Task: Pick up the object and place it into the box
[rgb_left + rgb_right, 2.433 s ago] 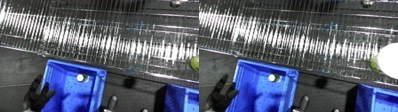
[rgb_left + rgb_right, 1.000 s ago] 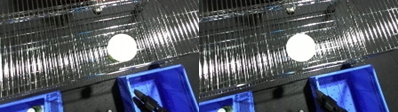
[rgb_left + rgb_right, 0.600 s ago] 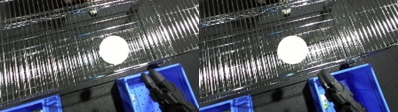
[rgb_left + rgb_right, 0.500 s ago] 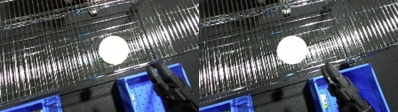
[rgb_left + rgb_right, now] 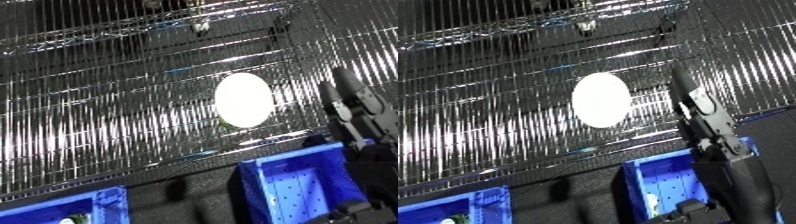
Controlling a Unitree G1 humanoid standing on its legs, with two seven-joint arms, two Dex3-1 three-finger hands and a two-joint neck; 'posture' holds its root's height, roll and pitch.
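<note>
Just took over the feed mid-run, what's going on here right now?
The robot's right hand, fingers straight, is raised over the wire shelf beside the pale oval object, not touching it. The object lies on the shelf, not yet picked up. A blue bin sits just below the shelf edge, under the arm; another blue bin shows at lower left. The left hand is out of view.

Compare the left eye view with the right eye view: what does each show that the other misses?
Both eye views show a pale bit inside the lower-left blue bin clearly at the bottom edge. Only the right eye view shows the right hand whole, its straight fingers raised over the wire shelf well inside the picture; in the left it sits at the edge. Both share the white oval object lying on the shelf, apart from the hand, and the nearer blue bin below.
</note>
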